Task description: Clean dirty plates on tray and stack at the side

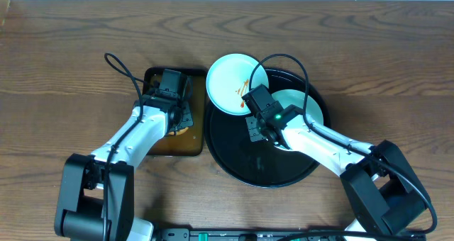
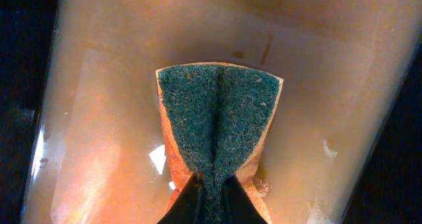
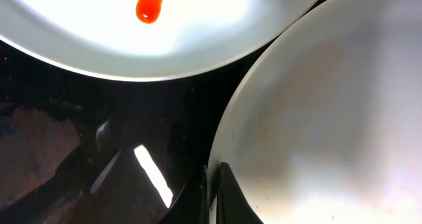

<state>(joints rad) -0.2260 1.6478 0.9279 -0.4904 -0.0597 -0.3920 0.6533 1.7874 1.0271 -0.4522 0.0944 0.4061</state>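
The worktop [image 1: 64, 49] is dark brown with wavy wood grain. The round tray [image 1: 234, 159] is glossy black with white glints. 2 plates show: the upper plate [image 1: 228, 78] is pale blue with thin orange-red sauce squiggles [image 1: 242, 91], and the other plate [image 1: 312, 106] is plain pale blue-green. The rectangular tray [image 1: 159, 147] is amber-brown. The sponge [image 2: 217, 118] has a dark teal scouring face over an orange body.

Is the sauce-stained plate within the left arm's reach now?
Probably yes: the stained plate lies at the black tray's rim nearest the left hand, which holds the sponge; nothing between. The right hand grips the other plate.
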